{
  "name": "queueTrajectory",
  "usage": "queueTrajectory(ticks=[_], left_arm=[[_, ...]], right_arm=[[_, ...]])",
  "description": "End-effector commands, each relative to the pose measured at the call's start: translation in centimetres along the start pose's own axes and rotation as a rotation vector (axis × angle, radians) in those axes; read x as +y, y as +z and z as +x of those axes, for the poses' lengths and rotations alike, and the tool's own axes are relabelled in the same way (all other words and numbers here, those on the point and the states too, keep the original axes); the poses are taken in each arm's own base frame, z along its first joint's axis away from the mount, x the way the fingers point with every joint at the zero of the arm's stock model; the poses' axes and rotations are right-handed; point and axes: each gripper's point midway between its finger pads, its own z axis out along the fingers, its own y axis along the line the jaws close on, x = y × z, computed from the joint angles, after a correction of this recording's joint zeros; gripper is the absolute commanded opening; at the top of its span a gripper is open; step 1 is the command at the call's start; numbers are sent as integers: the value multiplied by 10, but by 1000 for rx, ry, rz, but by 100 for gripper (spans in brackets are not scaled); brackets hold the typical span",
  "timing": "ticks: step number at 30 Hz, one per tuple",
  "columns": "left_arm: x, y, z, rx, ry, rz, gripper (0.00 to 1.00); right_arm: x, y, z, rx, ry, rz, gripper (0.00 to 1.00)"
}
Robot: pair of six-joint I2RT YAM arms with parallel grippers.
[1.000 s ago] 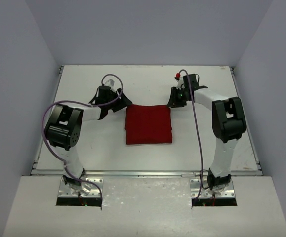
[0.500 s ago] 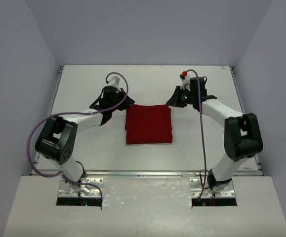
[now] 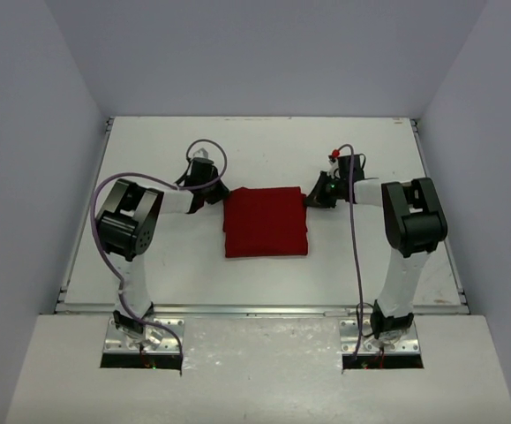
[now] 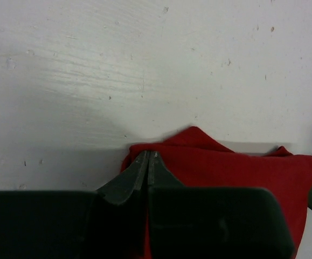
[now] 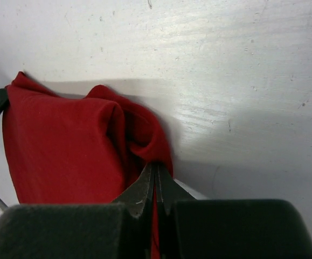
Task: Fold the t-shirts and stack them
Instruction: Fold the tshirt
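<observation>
A dark red t-shirt [image 3: 266, 223], folded into a rough square, lies in the middle of the white table [image 3: 264, 150]. At its far left corner my left gripper [image 3: 221, 192] is shut on the cloth. The left wrist view has the closed fingertips [image 4: 147, 157] pinching the red edge [image 4: 226, 167]. My right gripper [image 3: 311, 196] is shut on the far right corner. In the right wrist view the cloth [image 5: 64, 151] bunches up just ahead of the closed fingertips [image 5: 156, 168], and red fabric shows between them.
Grey walls [image 3: 26, 132] close in the table on the left, back and right. The table's near edge [image 3: 264, 309] runs in front of the two arm bases [image 3: 145, 340]. A cable [image 3: 356, 256] hangs along the right arm.
Both grippers have dropped from above the table to the shirt's far corners and have shut on the cloth. The shirt still lies in the same place.
</observation>
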Motion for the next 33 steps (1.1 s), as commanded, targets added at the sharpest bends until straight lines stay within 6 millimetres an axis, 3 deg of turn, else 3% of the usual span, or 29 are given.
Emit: queueTrajectory(ticks=[1, 5, 6, 7, 8, 9, 10, 11, 13, 15, 16, 17, 18, 19, 20, 21, 24, 25, 26, 27, 30, 31, 33], left_arm=[[28, -7, 8, 0, -14, -96, 0], [36, -22, 12, -7, -4, -117, 1], [35, -27, 8, -35, -4, -109, 22], [36, -35, 11, -33, -5, -101, 28], [12, -52, -11, -115, 2, -6, 35], [14, -60, -7, -123, 10, 11, 42], [1, -76, -20, -163, 15, 45, 99], [-1, -83, -27, -176, 25, 42, 100], [-2, -104, -39, -214, 19, 8, 100], [12, -114, -33, -206, -45, -58, 100], [30, -126, -25, -194, -79, -138, 100], [35, -131, -17, -195, -140, -152, 100], [58, -133, 10, -161, -157, -194, 100], [53, -143, 8, -199, -183, -148, 100], [67, -144, 34, -179, -194, -135, 100], [64, -145, 44, -159, -204, -90, 100], [58, -151, 55, -154, -184, -35, 96], [57, -160, 55, -165, -169, -44, 97], [45, -167, 60, -173, -84, -9, 97], [45, -173, 53, -225, -67, -26, 100], [52, -188, 63, -176, -60, -59, 100], [51, -191, 67, -164, -68, -65, 100], [49, -207, 70, -171, -62, -69, 100]], right_arm=[[1, -12, -9, -42, -9, 47, 1], [16, -27, -7, -38, -36, 2, 2], [21, -30, -11, -63, -56, -13, 9], [23, -35, -12, -79, -71, -20, 25], [27, -38, -9, -90, -90, -48, 53], [39, -47, -13, -112, -114, -87, 55], [43, -51, -14, -115, -139, -98, 58], [44, -55, -11, -97, -142, -93, 66], [45, -61, -10, -91, -146, -75, 67], [43, -61, 6, -33, -129, -75, 69], [45, -57, 14, -8, -142, -92, 69], [47, -54, 21, 22, -168, -101, 69], [51, -49, 33, 63, -197, -93, 69], [49, -45, 40, 101, -230, -60, 69], [41, -41, 38, 87, -260, 7, 69], [43, -38, 44, 98, -289, 42, 69], [48, -43, 38, 24, -320, 88, 68], [45, -47, 42, -2, -323, 108, 69], [51, -62, 25, -96, -352, 152, 73], [54, -68, 23, -121, -366, 167, 79], [48, -89, 21, -148, -345, 255, 94], [40, -96, 29, -135, -337, 297, 99], [38, -116, 41, -159, -360, 331, 99]])
